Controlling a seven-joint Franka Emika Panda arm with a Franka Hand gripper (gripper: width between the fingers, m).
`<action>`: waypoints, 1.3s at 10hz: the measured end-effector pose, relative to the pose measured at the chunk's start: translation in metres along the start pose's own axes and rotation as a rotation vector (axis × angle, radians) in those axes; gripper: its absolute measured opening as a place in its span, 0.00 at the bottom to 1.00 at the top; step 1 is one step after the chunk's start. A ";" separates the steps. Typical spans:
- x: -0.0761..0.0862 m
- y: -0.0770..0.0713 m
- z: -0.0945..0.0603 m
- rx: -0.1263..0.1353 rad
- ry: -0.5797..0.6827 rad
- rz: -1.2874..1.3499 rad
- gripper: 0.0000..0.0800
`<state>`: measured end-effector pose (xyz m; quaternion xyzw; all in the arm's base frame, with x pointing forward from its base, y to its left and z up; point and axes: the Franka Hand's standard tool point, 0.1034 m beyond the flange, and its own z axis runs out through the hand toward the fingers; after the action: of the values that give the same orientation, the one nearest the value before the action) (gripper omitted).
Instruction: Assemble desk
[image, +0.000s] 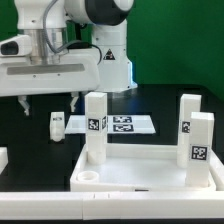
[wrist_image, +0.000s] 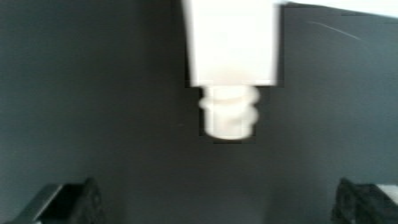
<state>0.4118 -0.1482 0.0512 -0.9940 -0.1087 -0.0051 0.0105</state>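
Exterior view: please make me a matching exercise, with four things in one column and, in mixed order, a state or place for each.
Things:
1 gripper
2 loose leg
3 marker board
4 panel's corner socket

States or places:
a empty
b flat sheet printed with tags
c open
d on the table, beneath the fingers

Pairs: 1-c, 2-d, 3-b, 4-a.

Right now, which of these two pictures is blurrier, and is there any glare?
Wrist view: soft all over, the leg and its threaded tip have fuzzy edges, and the open gripper fingers are dark smudges. Exterior view: sharper, with tags readable on the upright legs, and bright shine on the robot arm.
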 end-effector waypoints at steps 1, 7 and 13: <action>-0.012 0.000 0.013 -0.002 -0.025 -0.030 0.81; -0.018 -0.017 0.022 0.019 -0.074 0.039 0.81; -0.024 -0.030 0.042 -0.011 -0.107 0.044 0.70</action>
<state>0.3818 -0.1229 0.0091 -0.9951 -0.0872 0.0477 -0.0007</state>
